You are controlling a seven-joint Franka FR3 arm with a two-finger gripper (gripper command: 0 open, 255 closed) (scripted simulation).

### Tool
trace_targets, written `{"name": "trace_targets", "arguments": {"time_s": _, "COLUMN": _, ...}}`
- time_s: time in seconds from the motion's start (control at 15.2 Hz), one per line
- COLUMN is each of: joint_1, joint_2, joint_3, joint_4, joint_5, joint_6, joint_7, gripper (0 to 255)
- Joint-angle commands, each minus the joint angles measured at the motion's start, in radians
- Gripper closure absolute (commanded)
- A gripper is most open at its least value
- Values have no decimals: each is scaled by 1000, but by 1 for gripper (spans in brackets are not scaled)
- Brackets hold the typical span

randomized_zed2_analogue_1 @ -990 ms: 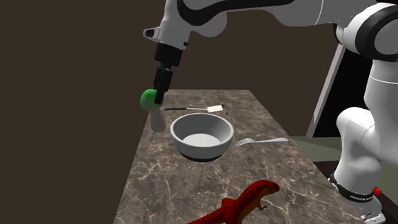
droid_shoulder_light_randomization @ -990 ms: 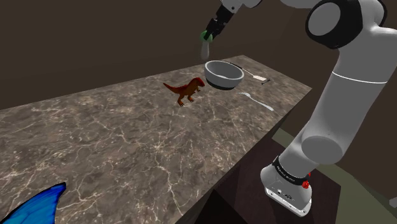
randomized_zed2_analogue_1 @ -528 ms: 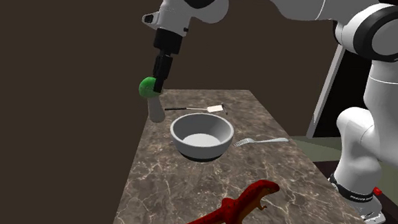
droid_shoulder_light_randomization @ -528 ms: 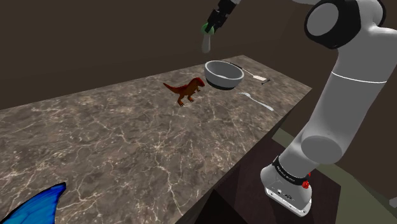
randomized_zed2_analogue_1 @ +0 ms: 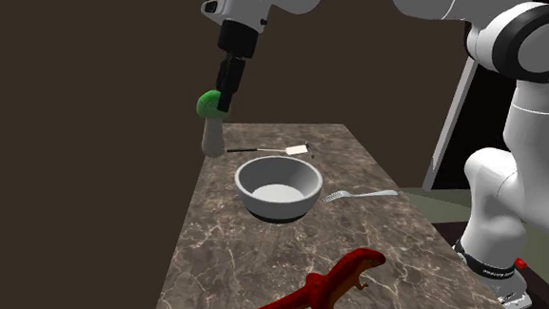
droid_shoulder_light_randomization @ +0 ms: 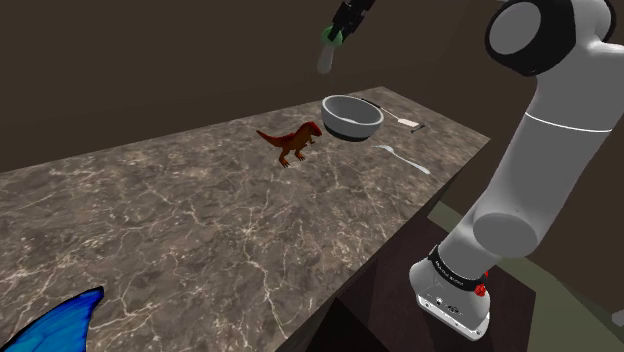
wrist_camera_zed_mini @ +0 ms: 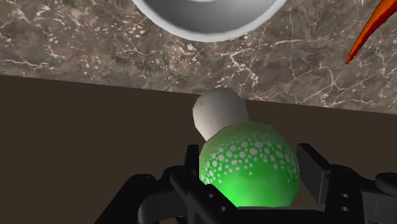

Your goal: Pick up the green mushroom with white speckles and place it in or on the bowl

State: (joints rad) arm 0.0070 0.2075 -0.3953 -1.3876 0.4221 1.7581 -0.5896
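— Count them off for me.

— One mushroom (randomized_zed2_analogue_1: pixel 209 106), one bowl (randomized_zed2_analogue_1: pixel 276 208), one red dinosaur (droid_shoulder_light_randomization: pixel 294 140), one fork (droid_shoulder_light_randomization: pixel 403 157), one spatula (randomized_zed2_analogue_1: pixel 277 152), and one blue shape (droid_shoulder_light_randomization: pixel 55 320) at the shoulder view's lower left corner.

— And the setting?

— A long brown marble counter (droid_shoulder_light_randomization: pixel 180 220) with pale veins. Dark brown walls sit behind it, and there's olive floor by the arm's base.

— The gripper (randomized_zed2_analogue_1: pixel 226 97)?

— Its fingers are clamped on the green speckled cap, as the wrist view shows, with the pale stem hanging down. The mushroom is up in the air, off the counter, above its far edge. It is just to the left of the bowl in the second exterior view, not over it.

— What's new since half a second ago?

— The gripper is higher, and the mushroom has gone up with it! The bowl, dinosaur, fork and spatula lie exactly where they were.
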Motion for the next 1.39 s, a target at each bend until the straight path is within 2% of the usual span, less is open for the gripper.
{"name": "trace_targets", "arguments": {"time_s": 0.0, "joint_1": 10, "joint_2": -80, "joint_3": -6, "joint_4": -82, "joint_5": -29, "joint_6": 7, "joint_7": -4, "gripper": 255}}
{"name": "trace_targets", "arguments": {"time_s": 0.26, "joint_1": 20, "joint_2": -242, "joint_3": -9, "joint_4": -237, "joint_5": -93, "joint_6": 14, "joint_7": -1, "gripper": 255}}
{"name": "trace_targets", "arguments": {"time_s": 0.59, "joint_1": 3, "joint_2": -459, "joint_3": -1, "joint_4": -407, "joint_5": -177, "joint_6": -15, "joint_7": 11, "gripper": 255}}
{"name": "trace_targets", "arguments": {"time_s": 1.32, "joint_1": -4, "joint_2": -486, "joint_3": 5, "joint_4": -580, "joint_5": -178, "joint_6": 128, "joint_7": -24, "gripper": 255}}
